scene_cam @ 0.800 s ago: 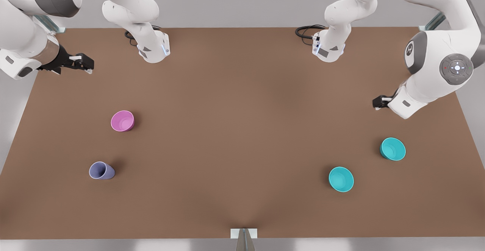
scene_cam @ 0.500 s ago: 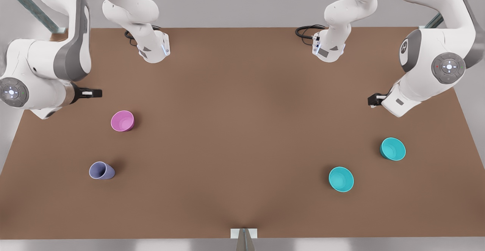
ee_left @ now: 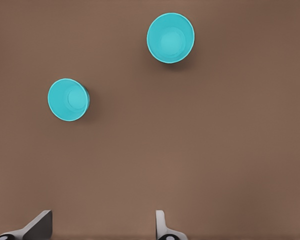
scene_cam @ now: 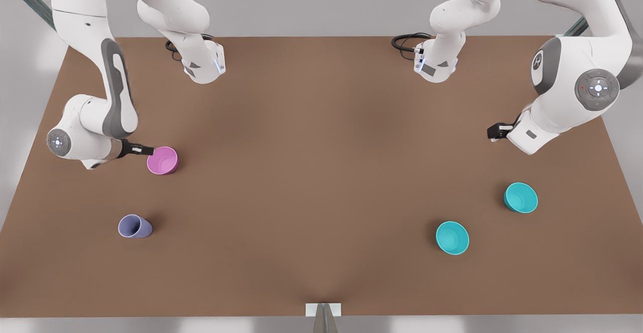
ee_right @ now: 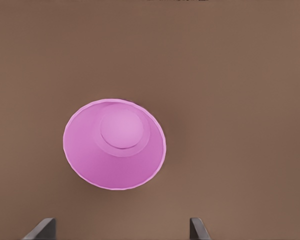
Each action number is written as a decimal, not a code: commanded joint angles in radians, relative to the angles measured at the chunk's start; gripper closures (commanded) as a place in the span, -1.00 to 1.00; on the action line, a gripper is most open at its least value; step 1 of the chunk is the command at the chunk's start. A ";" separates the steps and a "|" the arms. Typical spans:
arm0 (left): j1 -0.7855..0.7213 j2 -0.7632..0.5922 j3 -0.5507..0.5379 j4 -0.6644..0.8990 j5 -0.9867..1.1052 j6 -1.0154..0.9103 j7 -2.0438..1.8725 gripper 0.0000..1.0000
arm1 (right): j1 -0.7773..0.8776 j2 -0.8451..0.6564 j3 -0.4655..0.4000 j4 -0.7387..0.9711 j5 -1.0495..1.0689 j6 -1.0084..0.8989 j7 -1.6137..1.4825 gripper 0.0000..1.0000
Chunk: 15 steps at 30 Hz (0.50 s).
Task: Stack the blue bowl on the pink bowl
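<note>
The pink bowl (scene_cam: 162, 160) stands upright on the brown table (scene_cam: 311, 172) at the front view's left. My right gripper (scene_cam: 148, 149) hangs open right beside its rim; in the right wrist view the pink bowl (ee_right: 115, 145) lies just ahead of the right gripper (ee_right: 119, 231). The blue bowl (scene_cam: 452, 238) sits near the front at the front view's right. My left gripper (scene_cam: 493, 132) waits open, well behind it. In the left wrist view the blue bowl (ee_left: 170, 38) lies far from the left gripper (ee_left: 102, 229).
A darker teal bowl (scene_cam: 521, 198) (ee_left: 68, 99) stands between the left gripper and the blue bowl. A lavender cup (scene_cam: 134, 226) lies nearer the front edge than the pink bowl. Both arm bases stand at the table's back edge.
The right arm has swung from the table's back corner toward the front, bringing its gripper beside the pink bowl. The left arm has barely shifted. No bowl has moved.
</note>
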 commanded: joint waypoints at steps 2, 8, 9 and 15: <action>0.001 -0.001 -0.002 0.000 -0.001 -0.002 -0.017 -1.00 | -0.035 0.064 0.000 -0.007 0.062 0.174 -0.038 -1.00; 0.001 -0.006 -0.013 0.000 -0.001 -0.005 -0.020 -1.00 | -0.053 0.116 0.003 -0.064 0.078 0.288 -0.056 -1.00; 0.001 -0.003 -0.016 0.000 -0.001 -0.002 -0.022 -1.00 | -0.056 0.134 0.003 -0.067 0.081 0.298 -0.056 -1.00; 0.001 -0.004 -0.016 -0.001 -0.002 -0.010 -0.019 -1.00 | -0.068 0.200 0.006 -0.067 0.098 0.311 -0.065 -1.00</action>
